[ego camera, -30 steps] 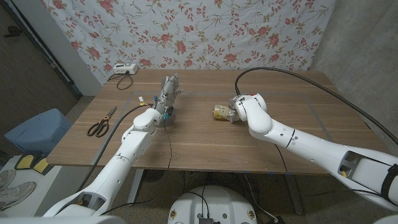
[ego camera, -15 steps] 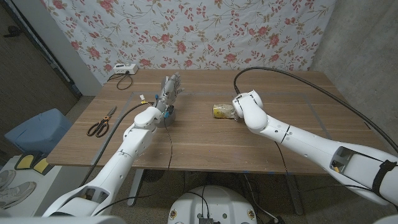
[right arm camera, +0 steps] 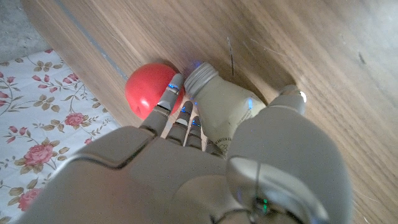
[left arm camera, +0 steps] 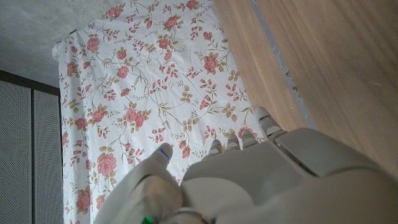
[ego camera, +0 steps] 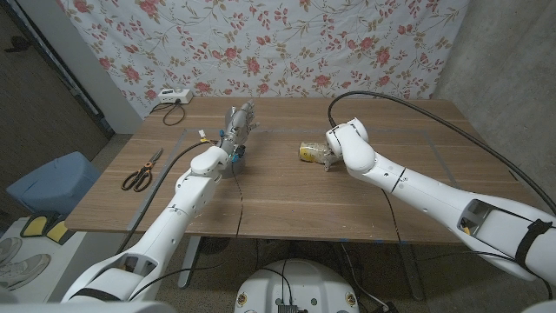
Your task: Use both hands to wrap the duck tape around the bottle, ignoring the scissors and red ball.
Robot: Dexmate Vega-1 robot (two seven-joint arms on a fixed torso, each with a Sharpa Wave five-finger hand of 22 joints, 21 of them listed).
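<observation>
The bottle (ego camera: 307,153) lies on its side at the table's middle, pale with a yellowish label. In the right wrist view its grey cap points at the red ball (right arm camera: 148,90), and its body (right arm camera: 225,107) sits between my right hand's (right arm camera: 186,162) fingers and thumb. My right hand (ego camera: 331,153) is still mostly open around it. My left hand (ego camera: 236,127) stands raised above the table to the left, fingers pointing away from me. In the left wrist view, the left hand (left arm camera: 249,180) shows its back and fingertips; anything in it is hidden. I cannot make out the tape.
Scissors (ego camera: 142,170) lie near the table's left edge. A white device (ego camera: 174,96) with a cable sits at the far left corner. A blue bin (ego camera: 50,179) stands on the floor at left. Black cables trail from both arms over the table (ego camera: 287,204).
My right hand has shifted slightly away from me and opened a little around the bottle. My left hand has barely moved.
</observation>
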